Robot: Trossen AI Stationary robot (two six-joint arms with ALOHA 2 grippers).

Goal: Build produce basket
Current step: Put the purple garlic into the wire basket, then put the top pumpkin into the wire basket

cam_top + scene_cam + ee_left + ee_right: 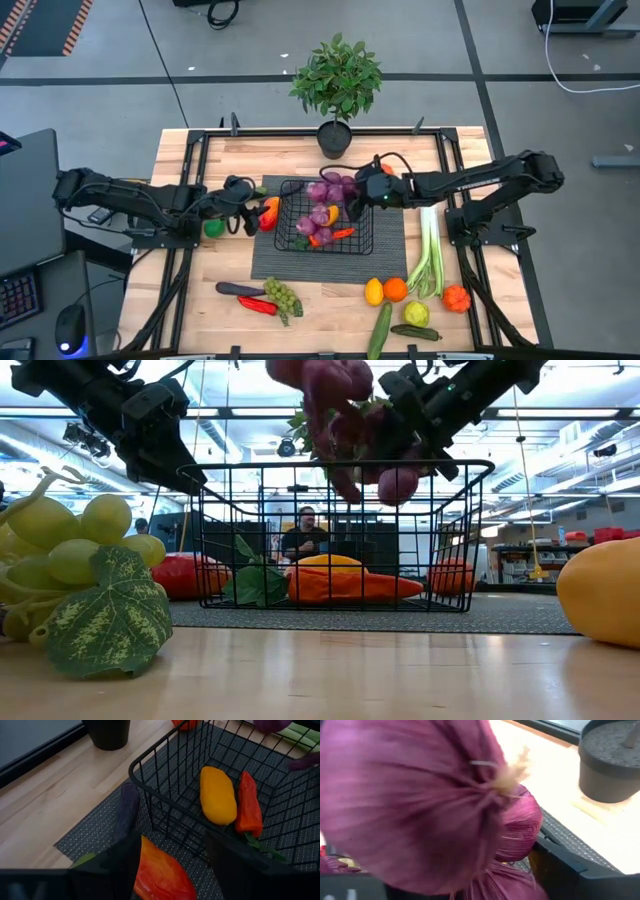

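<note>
No readable text, labels or numbers anywhere.

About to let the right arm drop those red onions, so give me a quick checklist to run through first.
1. Red onions over the basket: ok.
2. Onions above the rim in the low view: ok.
3. Right gripper grip on onions: cannot tell.
4. Landing spot free of the yellow pepper and red pepper: cannot tell.
5. Left gripper, above an orange-red pepper, outside the basket: ok.
</note>
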